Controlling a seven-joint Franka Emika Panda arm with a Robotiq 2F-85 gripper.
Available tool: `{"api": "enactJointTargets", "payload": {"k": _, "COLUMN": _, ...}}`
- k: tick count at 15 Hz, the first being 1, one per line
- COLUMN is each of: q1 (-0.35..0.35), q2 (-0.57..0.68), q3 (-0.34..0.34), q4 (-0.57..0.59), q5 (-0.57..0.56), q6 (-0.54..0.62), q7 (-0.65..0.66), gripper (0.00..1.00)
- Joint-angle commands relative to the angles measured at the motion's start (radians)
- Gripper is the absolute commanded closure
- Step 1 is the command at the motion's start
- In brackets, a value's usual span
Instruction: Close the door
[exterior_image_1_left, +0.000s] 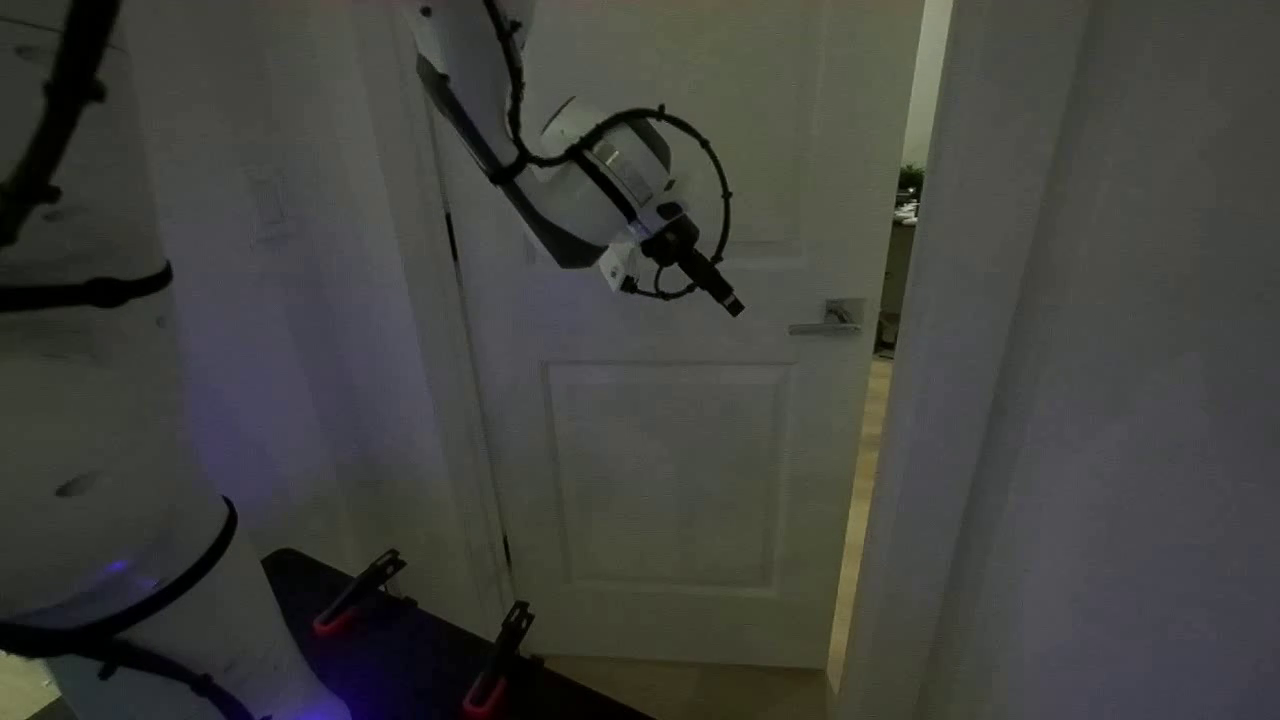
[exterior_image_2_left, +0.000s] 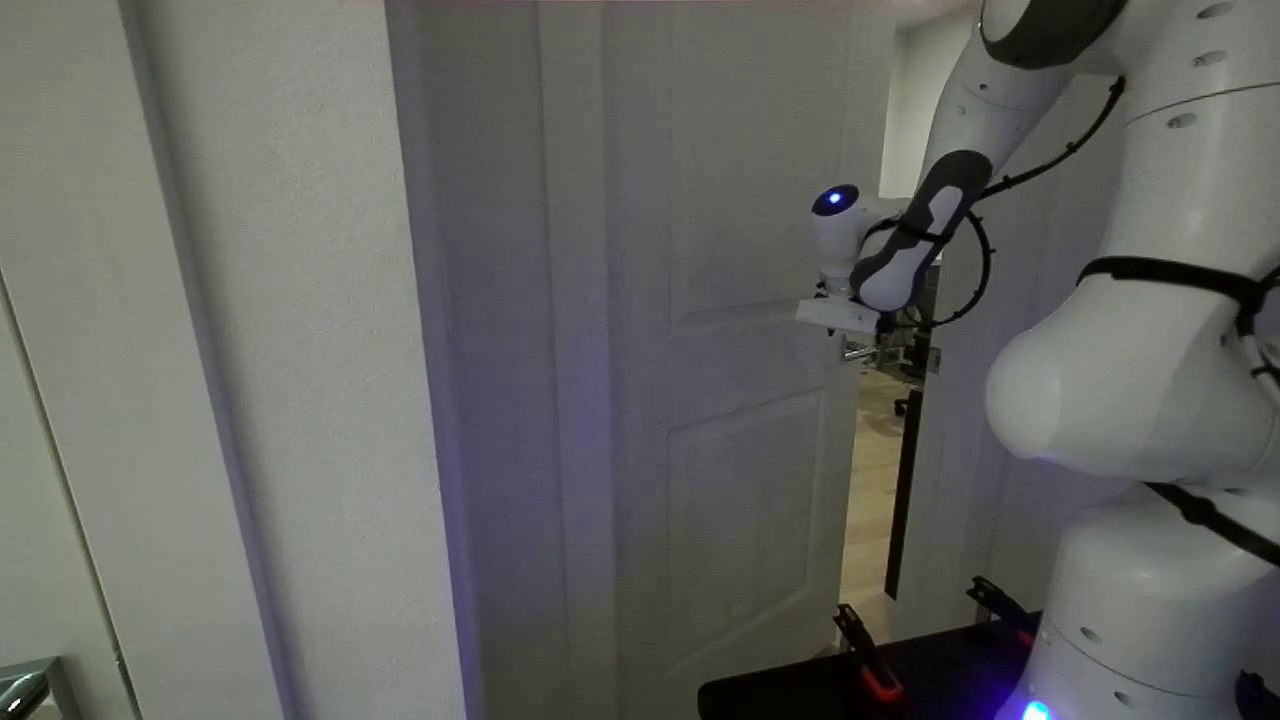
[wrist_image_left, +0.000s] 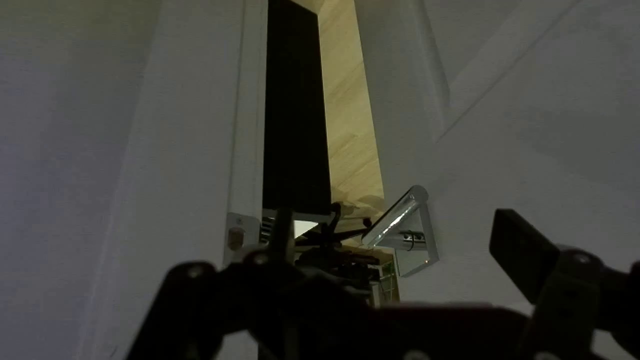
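In the doorway: door (exterior_image_1_left: 670, 410), tall, white, w/ recessed rect. panels, ajar; in an exterior view a narrow gap runs betw. its pic-right edge & the frame (exterior_image_1_left: 950, 350).
Lever handle (exterior_image_1_left: 835, 325): silver, on door face nr that edge, bar pointing away from the gap.
Gripper (wrist_image_left: 402, 240): jaws wide apart, nothing held; fingers (wrist_image_left: 522, 255) dark. In wrist view the lever handle shows beyond the tips & betw. them. Touching the door or not: can't tell.
Arm (exterior_image_2_left: 1150, 380): white & grey, in front of door; black cable (exterior_image_1_left: 660, 112) looped at its wrist, blue light (exterior_image_2_left: 835, 198) lit nearby. In an exterior view its end sits up & left of the lever handle.
Strike plate (wrist_image_left: 245, 222): on frame, across gap from lever handle in wrist view.
Thru gap: pale floor (wrist_image_left: 350, 110), tall dark board (wrist_image_left: 297, 115), dark wheeled legs (wrist_image_left: 327, 234); rest too murky to name.
Table (exterior_image_1_left: 400, 650): black top; two clamps (exterior_image_1_left: 362, 592) w/ red ends at its edge, in both exterior views.
Wall (exterior_image_1_left: 1150, 400): plain, dimly lit, right of frame in an exterior view.
Bottom-left corner: second silver handle (exterior_image_2_left: 25, 690), in an exterior view, well apart from door.
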Motion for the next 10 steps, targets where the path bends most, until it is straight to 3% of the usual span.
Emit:
{"api": "enactJointTargets", "payload": {"k": 1, "q1": 0.014, "q2": 0.122, "q3": -0.021, "q4": 0.135, "q5": -0.086, "q6": -0.01, "q7": 0.078, "gripper": 0.0}}
{"api": "enactJointTargets", "payload": {"k": 10, "q1": 0.03, "q2": 0.318, "q3": -0.043, "q4": 0.365, "q5": -0.174, "q6": -0.021, "q7": 0.103, "gripper": 0.0}}
